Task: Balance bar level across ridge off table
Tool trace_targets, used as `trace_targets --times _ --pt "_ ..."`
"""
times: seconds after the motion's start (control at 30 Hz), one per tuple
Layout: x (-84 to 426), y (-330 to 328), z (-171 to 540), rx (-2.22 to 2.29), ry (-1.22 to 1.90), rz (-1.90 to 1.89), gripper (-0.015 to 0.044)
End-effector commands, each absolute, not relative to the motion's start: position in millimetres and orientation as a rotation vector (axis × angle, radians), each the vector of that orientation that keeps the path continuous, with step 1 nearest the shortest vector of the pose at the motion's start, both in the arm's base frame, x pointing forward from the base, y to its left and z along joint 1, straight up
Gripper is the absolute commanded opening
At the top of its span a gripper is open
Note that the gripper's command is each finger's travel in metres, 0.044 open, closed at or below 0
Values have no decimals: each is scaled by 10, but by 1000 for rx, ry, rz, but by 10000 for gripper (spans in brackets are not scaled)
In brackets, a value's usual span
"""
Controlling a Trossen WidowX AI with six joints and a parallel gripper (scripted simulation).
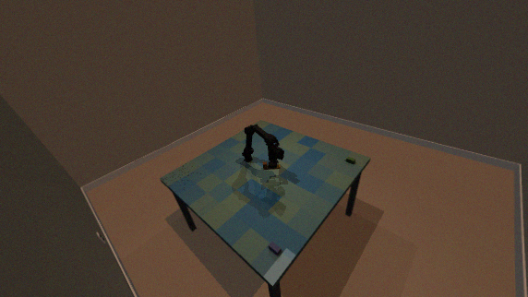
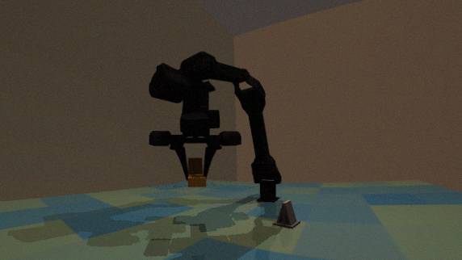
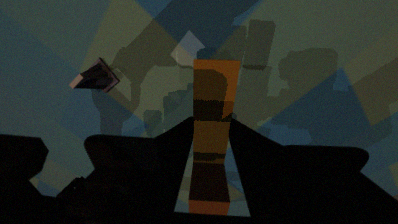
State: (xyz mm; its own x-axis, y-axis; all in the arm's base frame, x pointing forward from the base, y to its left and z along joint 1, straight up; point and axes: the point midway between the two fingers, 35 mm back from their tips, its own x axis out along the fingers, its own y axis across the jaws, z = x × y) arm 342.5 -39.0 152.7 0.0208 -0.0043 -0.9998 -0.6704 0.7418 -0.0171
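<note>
In the exterior view the gripper (image 2: 196, 169) hangs at frame centre, clamped on the orange bar (image 2: 196, 180), which is clear of the counter (image 2: 363, 226). The grey ridge (image 2: 287, 215) stands well apart at lower right. Only the wrist view shows the bar's (image 3: 212, 125) full length; there the ridge (image 3: 96, 76) sits upper left. The top view adds two small blocks, green (image 1: 351, 160) and purple (image 1: 274, 248).

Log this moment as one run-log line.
tool: shut on orange bar | bar: lifted off the table | ridge: bare, apart from the bar | phase: carrying | release: not yet
</note>
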Motion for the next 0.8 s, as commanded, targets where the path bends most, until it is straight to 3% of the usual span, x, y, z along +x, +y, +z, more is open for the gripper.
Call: trace_targets --times 0.0,0.77 --pt "3388 -228 1558 -614 1456 592 0" --pt "3086 637 1550 -803 1391 789 0"
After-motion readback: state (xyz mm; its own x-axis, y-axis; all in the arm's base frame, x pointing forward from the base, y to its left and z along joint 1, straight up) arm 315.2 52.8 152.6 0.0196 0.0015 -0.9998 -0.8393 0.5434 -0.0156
